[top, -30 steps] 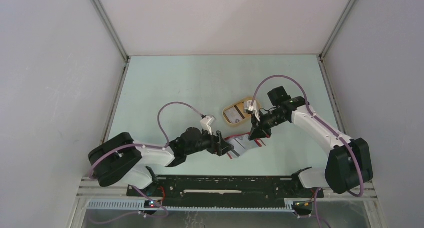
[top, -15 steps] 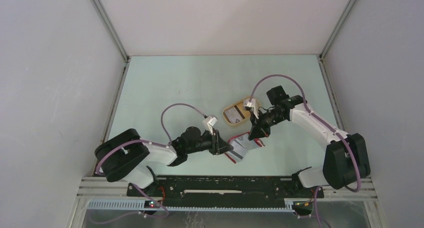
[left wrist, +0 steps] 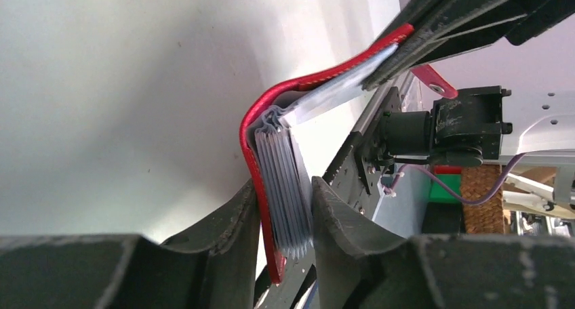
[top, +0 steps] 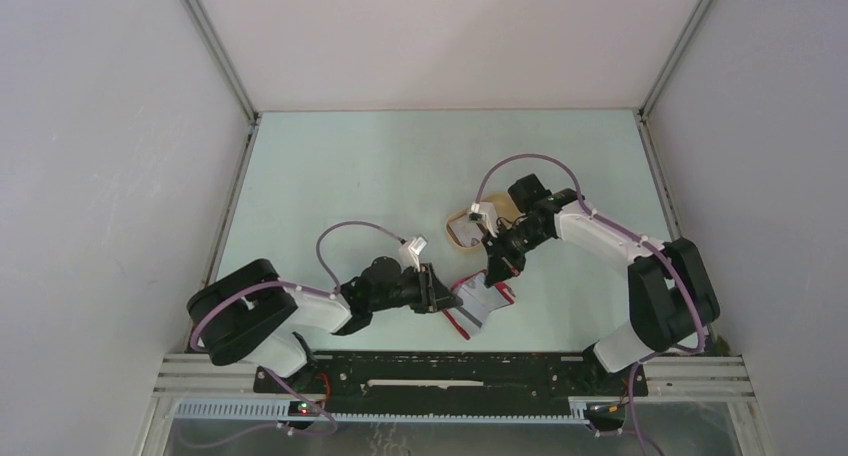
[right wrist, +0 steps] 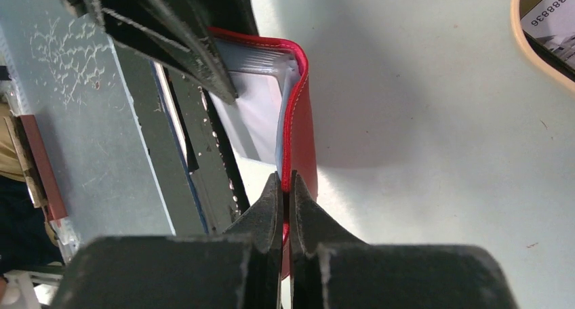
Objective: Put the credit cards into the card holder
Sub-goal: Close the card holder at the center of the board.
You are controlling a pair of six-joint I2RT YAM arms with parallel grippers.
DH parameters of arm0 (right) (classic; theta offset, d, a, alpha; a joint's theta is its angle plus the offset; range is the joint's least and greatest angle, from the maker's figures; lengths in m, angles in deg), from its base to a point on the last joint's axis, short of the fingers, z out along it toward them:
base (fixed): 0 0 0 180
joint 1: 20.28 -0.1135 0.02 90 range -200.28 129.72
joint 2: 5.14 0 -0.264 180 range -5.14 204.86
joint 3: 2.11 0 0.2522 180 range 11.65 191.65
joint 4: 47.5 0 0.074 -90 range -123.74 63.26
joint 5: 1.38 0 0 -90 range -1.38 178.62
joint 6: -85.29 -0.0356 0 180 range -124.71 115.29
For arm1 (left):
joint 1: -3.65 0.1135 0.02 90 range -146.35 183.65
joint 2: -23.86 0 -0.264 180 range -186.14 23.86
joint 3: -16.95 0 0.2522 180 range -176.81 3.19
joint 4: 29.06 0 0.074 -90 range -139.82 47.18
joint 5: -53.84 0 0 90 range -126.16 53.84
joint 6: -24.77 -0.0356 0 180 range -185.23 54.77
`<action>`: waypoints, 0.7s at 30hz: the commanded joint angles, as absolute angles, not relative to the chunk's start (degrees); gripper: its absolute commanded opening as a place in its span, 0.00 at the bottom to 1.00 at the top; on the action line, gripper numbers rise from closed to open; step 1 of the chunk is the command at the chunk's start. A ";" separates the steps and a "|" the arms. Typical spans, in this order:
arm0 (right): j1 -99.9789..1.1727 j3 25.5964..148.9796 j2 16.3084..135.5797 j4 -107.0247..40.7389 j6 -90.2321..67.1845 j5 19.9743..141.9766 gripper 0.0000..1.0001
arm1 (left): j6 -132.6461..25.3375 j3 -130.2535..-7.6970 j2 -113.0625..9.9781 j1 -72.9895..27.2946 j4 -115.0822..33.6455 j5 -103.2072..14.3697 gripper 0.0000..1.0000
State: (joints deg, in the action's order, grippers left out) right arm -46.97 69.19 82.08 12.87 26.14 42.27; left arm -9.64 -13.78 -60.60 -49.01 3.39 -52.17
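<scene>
Left of the card holder (top: 478,301), the left gripper (left wrist: 285,195) pinches one flap and its pale sleeves. The holder spreads open, perhaps just off the table (top: 350,176), near its front edge. The right gripper (right wrist: 285,187), pressed together, nips the other flap's rim. The beige tray (top: 457,239) lies just beyond.
</scene>
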 commanded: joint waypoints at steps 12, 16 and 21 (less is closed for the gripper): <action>-48.19 71.87 90.38 10.61 17.94 41.77 0.00 | -7.29 -14.78 -52.42 -50.75 4.64 -51.69 0.51; -47.19 72.23 91.95 10.84 17.40 40.95 0.00 | -7.34 -16.23 -55.03 -50.75 5.91 -52.26 0.51; -46.39 72.51 93.15 11.21 17.05 40.39 0.00 | -7.49 -18.46 -58.71 -50.75 7.18 -52.59 0.50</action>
